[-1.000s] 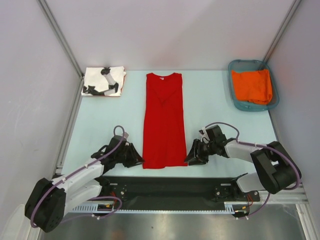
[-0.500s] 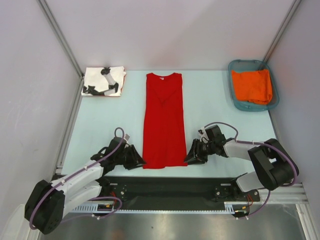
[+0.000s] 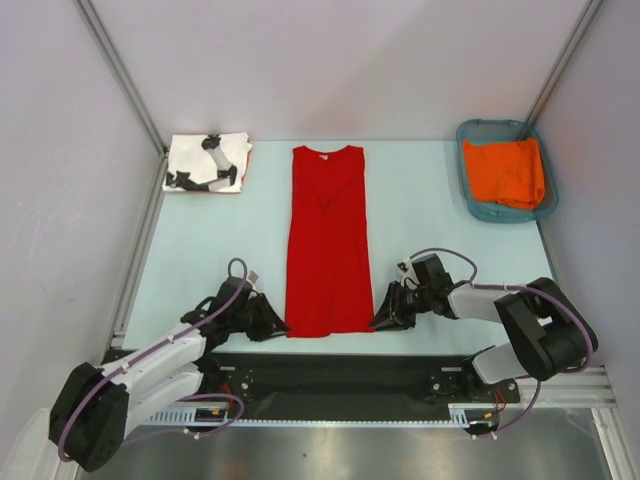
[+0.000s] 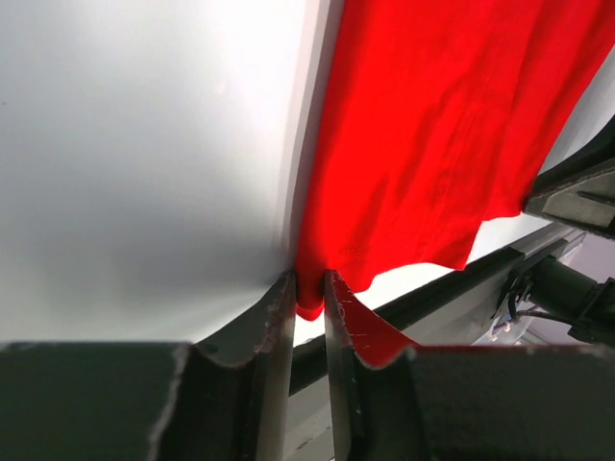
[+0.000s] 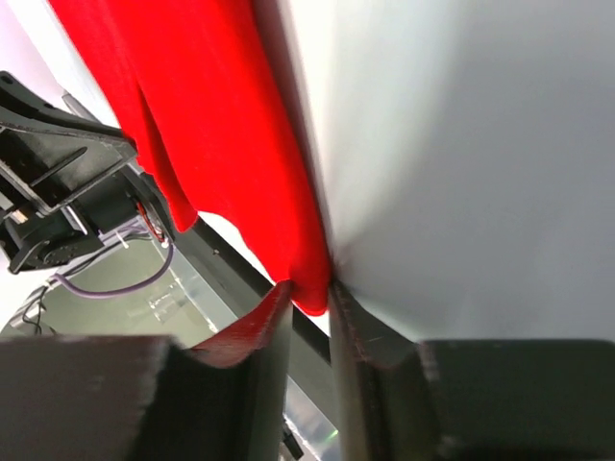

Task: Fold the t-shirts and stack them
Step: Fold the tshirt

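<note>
The red t-shirt (image 3: 328, 240) lies flat in a long narrow strip down the middle of the table, neck at the far end. My left gripper (image 3: 280, 326) is shut on its near left hem corner (image 4: 309, 288). My right gripper (image 3: 378, 321) is shut on its near right hem corner (image 5: 309, 286). Both corners are pinched between the jaws at table level. The white t-shirt with black shapes (image 3: 207, 163) lies folded at the far left corner, away from both grippers.
A teal plastic basket (image 3: 478, 205) with an orange cloth (image 3: 505, 171) stands at the far right. The black rail (image 3: 340, 375) of the arm bases runs along the near table edge just behind the hem. Walls close in left and right.
The left gripper has slid slightly toward the near edge, and both grippers have closed in on the hem corners. The red shirt's hem has barely shifted.
</note>
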{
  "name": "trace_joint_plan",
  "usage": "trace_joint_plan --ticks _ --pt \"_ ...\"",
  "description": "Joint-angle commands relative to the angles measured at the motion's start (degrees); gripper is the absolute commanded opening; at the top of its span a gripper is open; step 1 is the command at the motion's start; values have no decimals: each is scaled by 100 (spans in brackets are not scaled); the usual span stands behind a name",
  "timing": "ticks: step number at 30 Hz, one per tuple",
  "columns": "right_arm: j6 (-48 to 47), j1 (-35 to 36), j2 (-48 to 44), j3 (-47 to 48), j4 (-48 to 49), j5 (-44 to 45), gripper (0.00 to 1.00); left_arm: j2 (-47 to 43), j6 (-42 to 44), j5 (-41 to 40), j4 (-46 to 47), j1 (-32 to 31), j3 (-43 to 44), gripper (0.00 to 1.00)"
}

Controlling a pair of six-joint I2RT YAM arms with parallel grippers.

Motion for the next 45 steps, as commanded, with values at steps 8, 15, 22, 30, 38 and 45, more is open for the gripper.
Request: trace_joint_plan --ticks 8,15,22,30,38,45 --pt "88 19 -30 -128 134 118 1 -146 15 -146 -368 -59 -184 0" --pt "219 11 -838 302 -604 91 0 -559 261 -408 -614 -59 639 0" --pt "-78 -709 3 2216 -1211 -198 0 582 612 -717 -492 318 2354 1" --pt "-519 -1123 2409 5360 -1782 -383 0 3086 1236 -190 123 1487 4470 0" --pt "-501 -1343 3827 6956 -2107 -497 0 5029 1518 355 54 1874 6073 0" --pt "-457 -1510 4276 7298 -2020 -567 0 5785 1659 566 -104 1962 6916 0"
